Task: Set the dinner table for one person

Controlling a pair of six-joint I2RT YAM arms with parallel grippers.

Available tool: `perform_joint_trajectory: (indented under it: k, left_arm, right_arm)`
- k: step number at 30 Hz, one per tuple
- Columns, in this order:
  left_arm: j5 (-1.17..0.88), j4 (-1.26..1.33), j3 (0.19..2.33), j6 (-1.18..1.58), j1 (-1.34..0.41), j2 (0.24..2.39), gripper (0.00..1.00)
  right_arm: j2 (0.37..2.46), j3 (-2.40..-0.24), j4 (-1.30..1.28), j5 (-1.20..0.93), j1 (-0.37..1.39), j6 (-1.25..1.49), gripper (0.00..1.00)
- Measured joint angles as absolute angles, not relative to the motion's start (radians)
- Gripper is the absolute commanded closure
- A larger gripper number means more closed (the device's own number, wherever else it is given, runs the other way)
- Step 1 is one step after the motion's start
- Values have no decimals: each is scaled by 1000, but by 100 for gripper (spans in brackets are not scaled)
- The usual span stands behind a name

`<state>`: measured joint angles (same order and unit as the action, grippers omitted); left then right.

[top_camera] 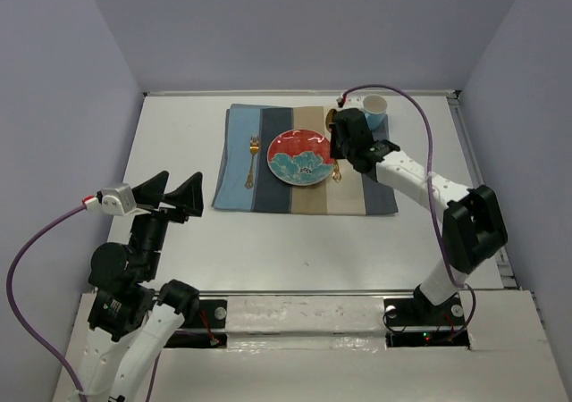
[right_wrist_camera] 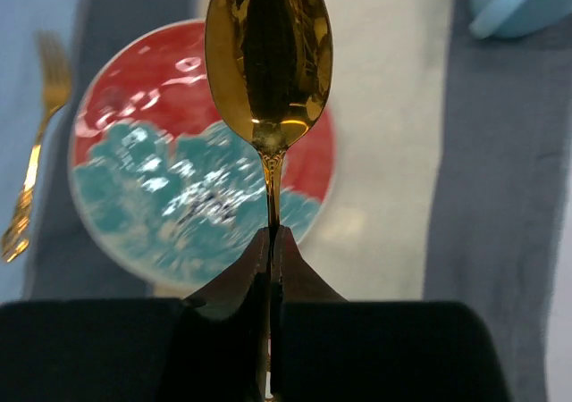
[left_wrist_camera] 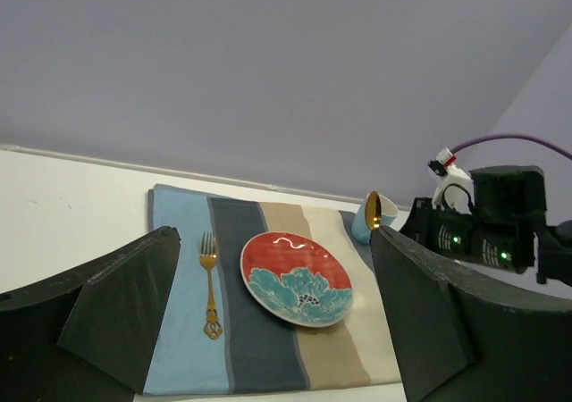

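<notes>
The white dinner table (top_camera: 286, 246) carries a blue, grey and beige striped placemat (top_camera: 268, 190). On it lie a red and teal plate (top_camera: 301, 156), a gold fork (top_camera: 251, 162) to its left and a light blue cup (top_camera: 375, 110) at the far right. My right gripper (right_wrist_camera: 273, 232) is shut on a gold spoon (right_wrist_camera: 268, 58), held well above the mat at the plate's right edge, bowl pointing away. The spoon also shows in the top view (top_camera: 336, 171). My left gripper (top_camera: 179, 195) is open and empty above the table, left of the mat.
The left wrist view shows the fork (left_wrist_camera: 210, 286), plate (left_wrist_camera: 298, 279), cup (left_wrist_camera: 361, 221) and the right arm (left_wrist_camera: 483, 228) ahead. Grey walls enclose the table on three sides. A silvery rail (top_camera: 295, 299) runs along the front.
</notes>
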<state>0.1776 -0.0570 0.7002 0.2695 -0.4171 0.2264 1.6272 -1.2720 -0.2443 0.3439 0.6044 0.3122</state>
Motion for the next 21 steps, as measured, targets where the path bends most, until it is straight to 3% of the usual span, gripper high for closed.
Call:
perform_joint_trajectory:
  k: [9, 21]
  left_arm:
    - [181, -57, 700, 266, -418, 226, 1]
    - [184, -57, 700, 263, -418, 228, 1]
  right_arm:
    - [1863, -1361, -235, 313, 384, 276, 100]
    - [2001, -1419, -233, 237, 327, 257, 100]
